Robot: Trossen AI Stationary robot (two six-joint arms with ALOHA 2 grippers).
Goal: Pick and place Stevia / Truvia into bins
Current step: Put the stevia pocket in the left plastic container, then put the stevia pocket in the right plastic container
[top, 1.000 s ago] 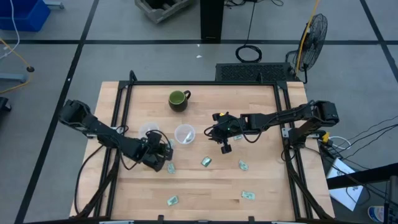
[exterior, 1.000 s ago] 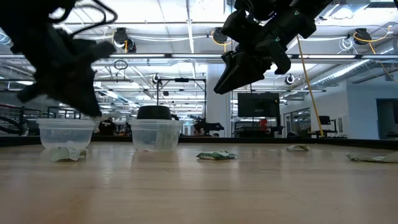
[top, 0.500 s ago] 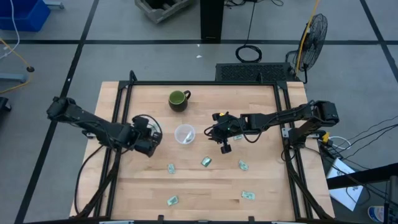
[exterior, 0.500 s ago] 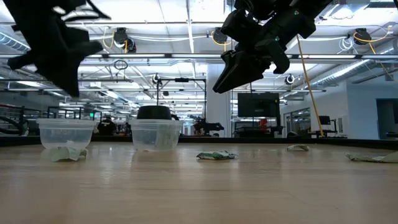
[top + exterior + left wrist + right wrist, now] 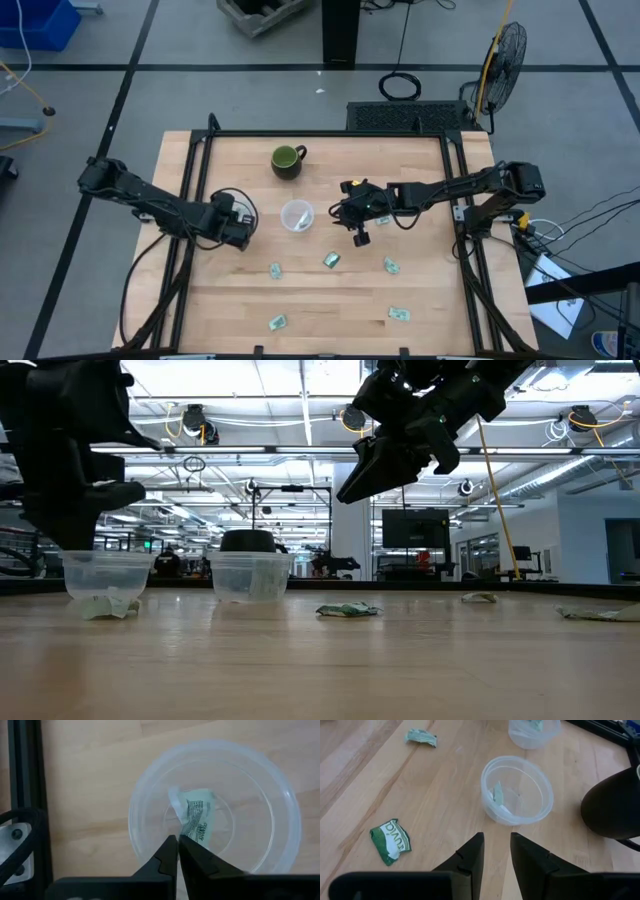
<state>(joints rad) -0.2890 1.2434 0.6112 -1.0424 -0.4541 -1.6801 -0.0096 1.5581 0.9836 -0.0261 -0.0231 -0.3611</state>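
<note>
Two clear cups stand mid-table. The left cup (image 5: 150, 785) lies under my left gripper (image 5: 236, 224) and is hidden in the high view. The left gripper (image 5: 178, 840) is shut, pinching a pale green Truvia sachet (image 5: 196, 817) by its edge inside the cup's rim. The right cup (image 5: 296, 215) holds a sachet (image 5: 497, 792). My right gripper (image 5: 360, 235) hovers open and empty just right of that cup (image 5: 517, 790). Several sachets lie loose on the table, among them three in the high view (image 5: 275, 270), (image 5: 331, 260), (image 5: 391, 266).
A dark green mug (image 5: 287, 160) stands behind the cups. Two more sachets (image 5: 277, 322), (image 5: 400, 314) lie near the table's front edge. Black frame rails (image 5: 190, 170) run along the table's sides.
My left gripper has moved from beside a loose sachet back and left to above the left cup. The right arm has hardly moved.
</note>
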